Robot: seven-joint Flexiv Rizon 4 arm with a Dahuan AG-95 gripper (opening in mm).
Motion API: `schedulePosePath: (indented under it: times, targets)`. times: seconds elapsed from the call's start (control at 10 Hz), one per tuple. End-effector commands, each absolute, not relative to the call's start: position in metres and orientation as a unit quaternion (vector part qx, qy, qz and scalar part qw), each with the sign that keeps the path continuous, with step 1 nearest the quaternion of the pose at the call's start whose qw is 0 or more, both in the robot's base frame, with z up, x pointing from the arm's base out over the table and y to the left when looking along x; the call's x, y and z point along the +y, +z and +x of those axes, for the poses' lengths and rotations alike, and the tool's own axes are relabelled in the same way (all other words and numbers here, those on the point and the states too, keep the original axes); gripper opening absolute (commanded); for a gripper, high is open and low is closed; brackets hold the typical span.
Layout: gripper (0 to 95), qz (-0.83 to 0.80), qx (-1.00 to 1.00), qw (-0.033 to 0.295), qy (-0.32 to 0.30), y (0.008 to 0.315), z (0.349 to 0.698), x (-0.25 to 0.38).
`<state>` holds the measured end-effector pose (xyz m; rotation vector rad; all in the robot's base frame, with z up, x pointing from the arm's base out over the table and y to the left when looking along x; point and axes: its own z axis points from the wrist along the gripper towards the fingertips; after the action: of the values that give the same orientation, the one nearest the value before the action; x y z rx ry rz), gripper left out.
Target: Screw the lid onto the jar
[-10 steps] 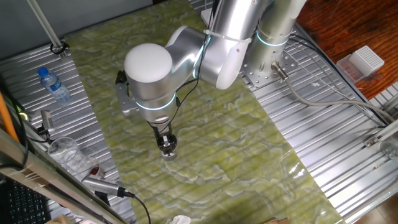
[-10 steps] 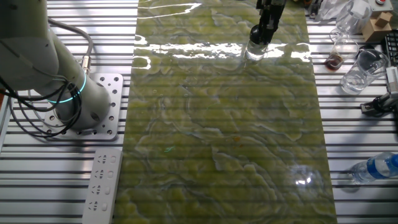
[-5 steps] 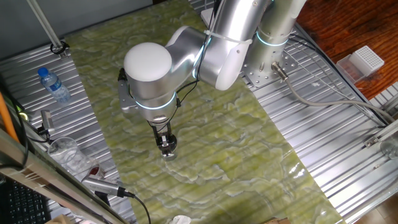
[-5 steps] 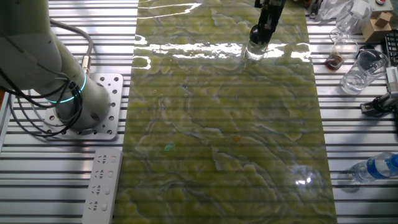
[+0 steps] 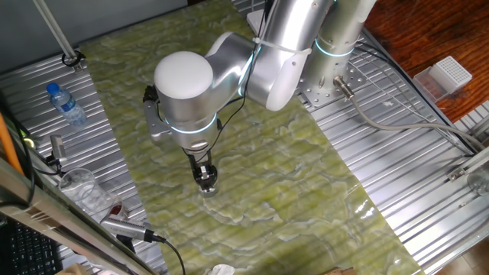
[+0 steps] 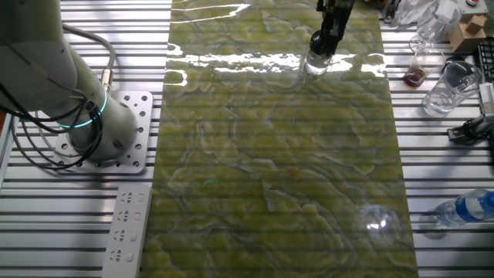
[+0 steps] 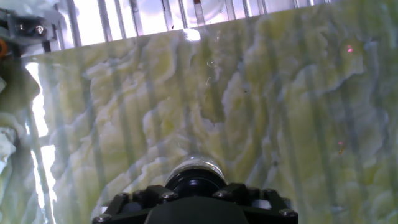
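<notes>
The small clear glass jar (image 5: 207, 188) stands upright on the green marbled mat (image 5: 290, 191), near its edge. It also shows in the other fixed view (image 6: 315, 65). The black lid (image 7: 194, 182) sits on top of the jar's glass neck (image 7: 195, 166). My gripper (image 5: 204, 176) points straight down over it, also in the other fixed view (image 6: 319, 42). In the hand view my gripper (image 7: 195, 194) has its fingers on either side of the lid, shut on it. The jar's body is mostly hidden below the lid in the hand view.
A blue-capped water bottle (image 5: 66, 104) stands on the metal slats beside the mat, also in the other fixed view (image 6: 468, 207). A clear plastic cup (image 5: 82, 188) stands near the jar's side of the table (image 6: 451, 86). A white power strip (image 6: 126, 232) lies by the arm's base.
The wrist has turned a little about its own axis with the fingers on the lid. The jar has stayed in place.
</notes>
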<state>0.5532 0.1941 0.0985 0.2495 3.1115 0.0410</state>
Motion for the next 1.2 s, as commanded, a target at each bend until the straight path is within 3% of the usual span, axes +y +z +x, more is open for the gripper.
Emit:
schedulePosePath:
  times: [0.1,1.2]
  targets:
    - [95.0,0.071,0.997,0.007,0.015,0.101,0.553,0.194]
    - [95.0,-0.156,0.988,-0.004,-0.011,0.129,0.551,0.190]
